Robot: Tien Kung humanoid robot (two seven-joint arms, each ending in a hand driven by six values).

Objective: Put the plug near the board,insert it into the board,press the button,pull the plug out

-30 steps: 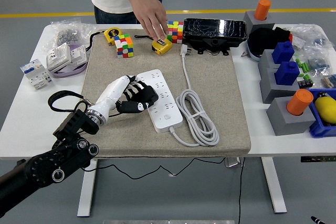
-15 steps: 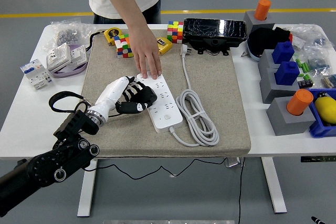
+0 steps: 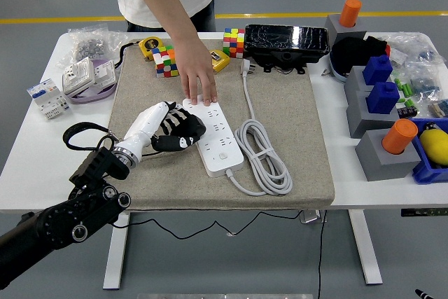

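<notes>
We take the white power strip (image 3: 213, 136) as our reference; it lies diagonally on the beige mat (image 3: 294, 138), near the mat's centre. Its white cable (image 3: 264, 157) sits in a coil just to its right, touching the mat. From the coil one strand runs toward the far edge of the mat and ends in the plug (image 3: 245, 66), which lies flat on the mat, well apart from the strip and not inserted.

The robot's left hand (image 3: 171, 127) rests against the left side of the strip, at its far half. We see the black fingers (image 3: 187, 129) curled loosely toward the strip's edge; we cannot tell whether they clamp it.

A person stands beyond the strip, at the table's far side. The person's hand (image 3: 197, 77) reaches down with the fingers slightly spread and extended, the fingertips resting on the strip's far end.

Beyond the strip, along the mat's far edge, we note a colourful cube (image 3: 165, 60), a yellow tape measure (image 3: 218, 61), a second cube (image 3: 234, 42) and a black box (image 3: 285, 40). To the right of the strip, off the mat, grey blocks (image 3: 378, 152) carry blue and orange pegs.
</notes>
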